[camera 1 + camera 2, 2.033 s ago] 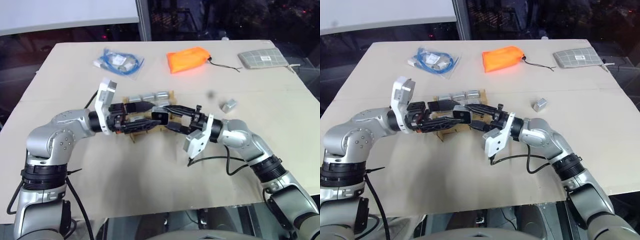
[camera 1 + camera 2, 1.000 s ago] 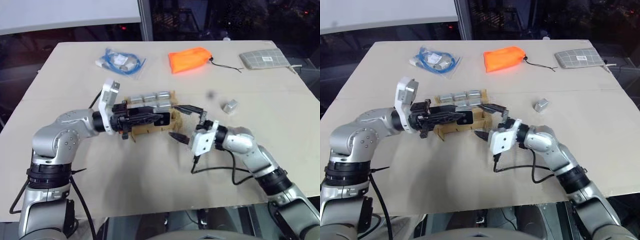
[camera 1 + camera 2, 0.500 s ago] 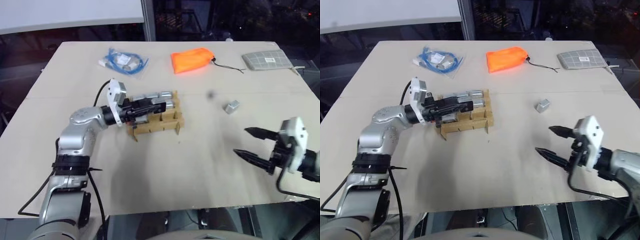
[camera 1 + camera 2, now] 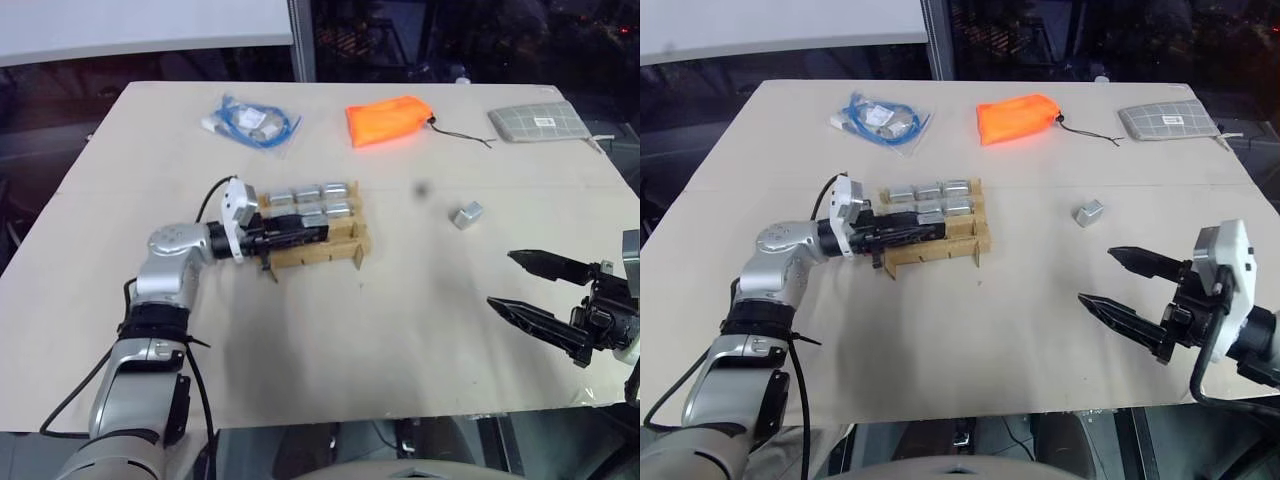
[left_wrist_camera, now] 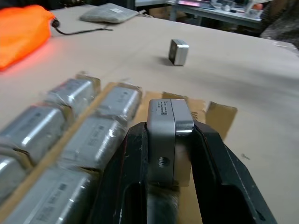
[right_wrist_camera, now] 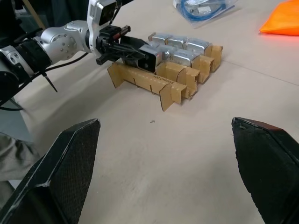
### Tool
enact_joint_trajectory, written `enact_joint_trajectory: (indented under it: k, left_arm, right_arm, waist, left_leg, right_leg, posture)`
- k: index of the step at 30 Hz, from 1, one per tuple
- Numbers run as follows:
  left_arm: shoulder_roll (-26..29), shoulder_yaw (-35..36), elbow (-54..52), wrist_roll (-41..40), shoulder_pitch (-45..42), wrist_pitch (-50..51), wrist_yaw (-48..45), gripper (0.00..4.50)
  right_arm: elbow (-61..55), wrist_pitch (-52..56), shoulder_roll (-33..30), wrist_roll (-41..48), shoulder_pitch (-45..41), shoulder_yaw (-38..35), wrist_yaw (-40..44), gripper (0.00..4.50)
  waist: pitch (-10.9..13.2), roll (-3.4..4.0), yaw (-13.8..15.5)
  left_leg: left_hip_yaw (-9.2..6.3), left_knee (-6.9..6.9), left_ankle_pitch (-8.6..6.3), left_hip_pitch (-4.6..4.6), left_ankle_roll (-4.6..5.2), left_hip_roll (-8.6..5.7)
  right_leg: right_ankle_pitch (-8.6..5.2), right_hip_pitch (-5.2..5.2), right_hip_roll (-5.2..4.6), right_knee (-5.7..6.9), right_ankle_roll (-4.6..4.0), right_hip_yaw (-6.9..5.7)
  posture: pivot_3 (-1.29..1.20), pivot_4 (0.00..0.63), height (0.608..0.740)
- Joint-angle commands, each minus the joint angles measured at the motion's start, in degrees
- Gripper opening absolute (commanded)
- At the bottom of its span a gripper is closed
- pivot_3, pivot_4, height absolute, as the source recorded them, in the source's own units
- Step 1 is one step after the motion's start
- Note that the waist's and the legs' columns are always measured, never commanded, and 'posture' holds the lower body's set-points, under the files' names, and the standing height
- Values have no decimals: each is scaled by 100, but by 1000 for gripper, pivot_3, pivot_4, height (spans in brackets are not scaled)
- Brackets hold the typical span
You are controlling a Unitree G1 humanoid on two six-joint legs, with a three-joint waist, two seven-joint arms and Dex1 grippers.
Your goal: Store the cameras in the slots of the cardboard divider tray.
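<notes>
Both end effectors parted; right end effector (image 4: 1120,282) withdrew.

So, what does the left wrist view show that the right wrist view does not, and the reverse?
Left wrist view alone: the grey checked fabric pouch and the loose silver metal camera block on the table.

Right wrist view alone: the blue cable in its clear plastic bag.

Both: the brown cardboard divider tray, the silver cameras in its slots, and the left hand shut on a silver camera.
</notes>
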Motion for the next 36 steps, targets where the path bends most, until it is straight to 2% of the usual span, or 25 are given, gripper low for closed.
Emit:
enact_joint_trajectory:
  k: [1, 6, 14, 15, 17, 22, 25, 28, 31, 36]
  left_arm:
    - [14, -14, 111, 203, -159, -333, 22, 705]
    - [-85, 54, 299, 381, -284, -538, 328, 705]
    - [41, -107, 288, 613, -177, -417, 166, 705]
    - [59, -122, 317, 672, -186, -446, 192, 1506]
    - [60, -79, 357, 678, -229, -429, 270, 2150]
    - [53, 42, 282, 655, -245, -618, 396, 4301]
    - [167, 150, -120, 435, -160, -380, 289, 4301]
    - [343, 237, -616, 305, -86, -120, 297, 4301]
    - [723, 282, -1466, -21, 72, 509, 99, 4301]
    - [1624, 335, -2684, -522, 416, 1606, -371, 4301]
  right_arm:
    - [-89, -57, -97, 153, -92, -84, -21, 4464]
    - [-35, -68, -135, 149, -108, -118, 23, 4464]
    - [-24, -80, -131, 131, -86, -120, 56, 4464]
    - [-18, -78, -129, 122, -78, -118, 63, 4500]
    - [-15, -73, -123, 117, -66, -117, 61, 4500]
    - [46, -98, -99, -6, -66, -69, 84, 4500]
    - [170, -222, 7, -337, -136, 75, 17, 4500]
    - [457, -432, 103, -1038, -328, 452, -112, 4500]
    - [1113, -1002, 372, -2378, -923, 1334, -530, 4500]
    - [2458, -1728, 1010, -3636, -2014, 2423, -599, 4500]
  waist:
    - [-1, -1, 2]
    - [-2, -3, 7]
    - [-4, -4, 0]
    - [-4, -4, 0]
    - [-4, -4, -2]
    - [-4, -4, 2]
    - [-4, -6, -5]
    - [-5, -10, -17]
    - [-6, -14, -40]
    - [-4, -7, -61]
  left_leg:
    - [0, 0, 0, 0, 0, 0]
    - [-1, 1, -1, 1, 1, 0]
    - [-2, 4, -1, 5, 3, 2]
    - [-2, 4, -1, 5, 3, 2]
    - [-2, 4, -1, 5, 3, 2]
    - [-3, 4, 0, 4, 3, 2]
    - [-3, 5, -1, 5, 3, 3]
    - [-2, 6, 0, 4, 2, 5]
    - [1, 7, 0, 4, 1, 4]
    - [6, 5, 12, 2, -18, 4]
  right_leg:
    - [0, 1, 0, 0, 0, -1]
    - [0, 1, 0, 0, 0, -1]
    - [0, 5, 0, 3, 0, 0]
    - [0, 5, 0, 3, 0, 0]
    - [0, 5, 0, 3, 0, 0]
    - [0, 5, 0, 4, 0, -2]
    - [0, 5, 1, 6, 0, -1]
    - [0, 4, 1, 6, 0, 1]
    - [0, 2, 3, 5, 0, 3]
    - [-1, -6, 6, 6, 0, 8]
  posture:
    - [0, 150, 740]
    - [0, 150, 740]
    - [0, 150, 740]
    - [0, 150, 740]
    - [0, 150, 740]
    - [0, 150, 740]
    - [0, 150, 740]
    - [0, 150, 740]
    - [0, 150, 740]
    - [0, 150, 740]
